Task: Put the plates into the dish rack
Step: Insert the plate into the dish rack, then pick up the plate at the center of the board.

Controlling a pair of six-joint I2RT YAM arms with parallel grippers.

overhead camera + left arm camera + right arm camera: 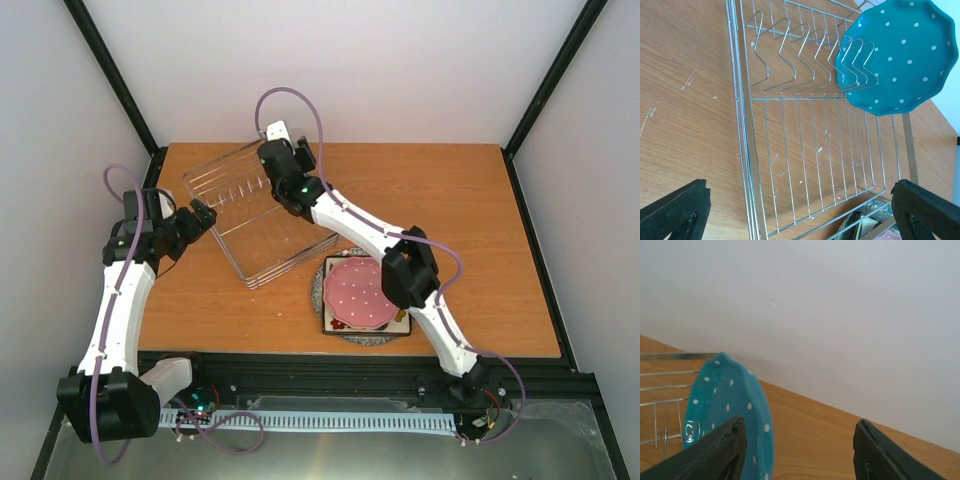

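On the wooden table point(480, 200) the shallow silver wire dish rack point(742, 150) sits left of centre. Near the right arm lies a stack of plates, a pink white-dotted round plate point(357, 290) on top, none of them racked yet. The blue white-dotted scalloped plate point(900, 55) stands upright among the far tines. The right gripper point(800, 430) hangs over it with its jaws apart and gripping nothing, the plate just beside one finger. The left gripper point(800, 190) hovers wide open by the rack's left side. Seating this plate looks finished; next, I'd say, the right arm must lift clear without nudging it, then fetch from the stack.
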